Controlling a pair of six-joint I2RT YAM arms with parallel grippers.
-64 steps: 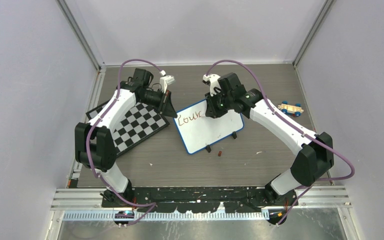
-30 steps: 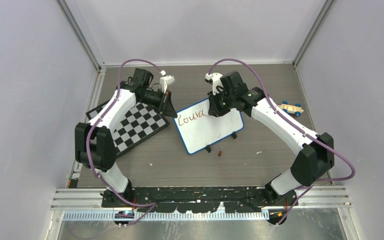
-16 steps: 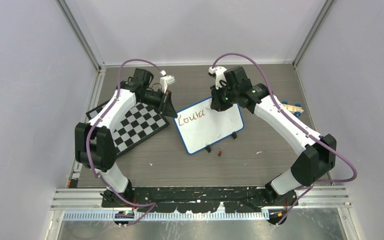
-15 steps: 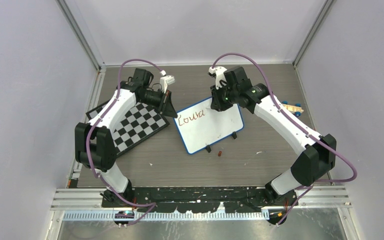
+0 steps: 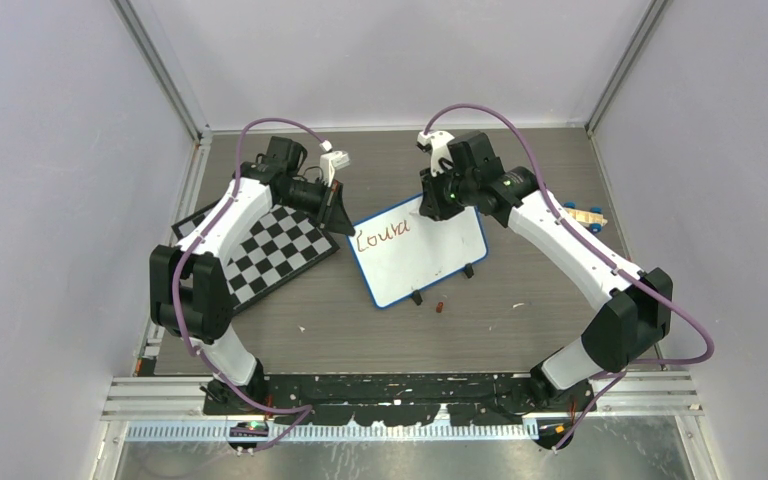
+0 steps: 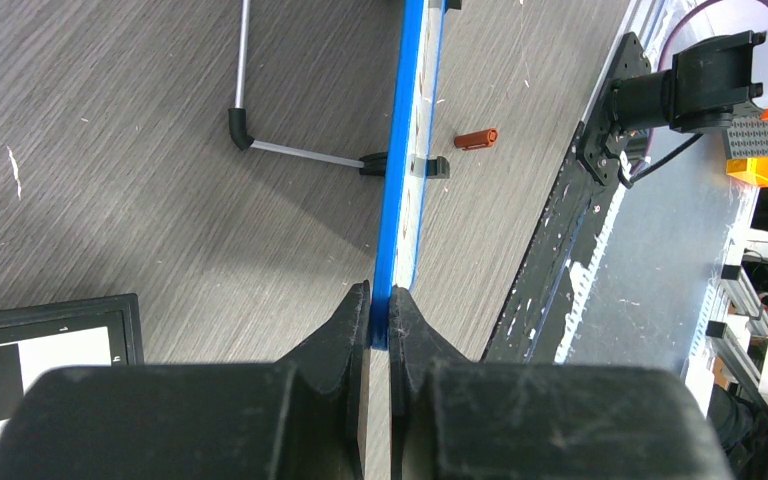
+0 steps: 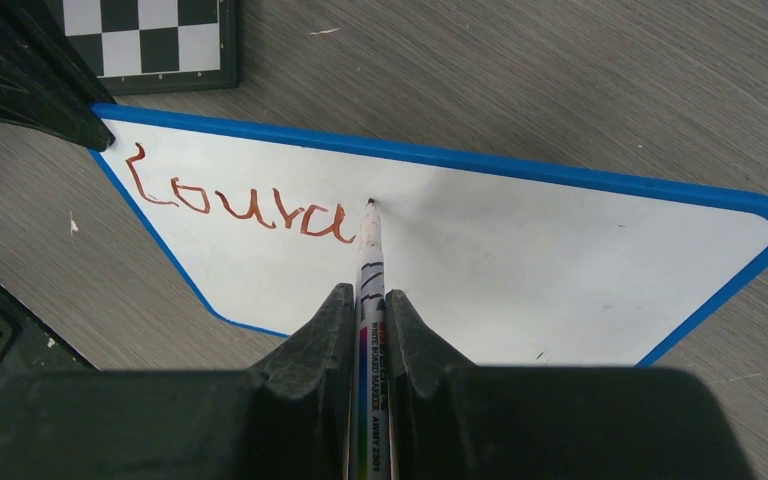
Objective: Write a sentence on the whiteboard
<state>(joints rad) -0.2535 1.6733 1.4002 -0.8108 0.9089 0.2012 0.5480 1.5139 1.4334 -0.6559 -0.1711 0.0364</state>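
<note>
Near the middle of a grey, wood-grain tabletop, between the two arms: a small rectangular whiteboard with a glossy white face, a blue rounded-corner frame and little black clip feet, turned at an angle. Across its upper left, in brownish-red marker strokes, a single word, five letters legible: "Coura". Left end effector, matte black and wedge-shaped, pinched almost closed on the thin blue frame at the board's far-left corner, that edge seen end-on from the wrist, alongside a thin grey wire stand leg. Right end effector narrowed tight around a slim white whiteboard marker with a printed barrel, dark tip on the white surface just right of the last letter. Partly beneath the left arm, a flat black-and-white checkered chessboard. Just off the board's near edge, a small brown cylindrical piece. Well apart, toward the tabletop's right side, a pale wooden toy car with blue wheels.
</note>
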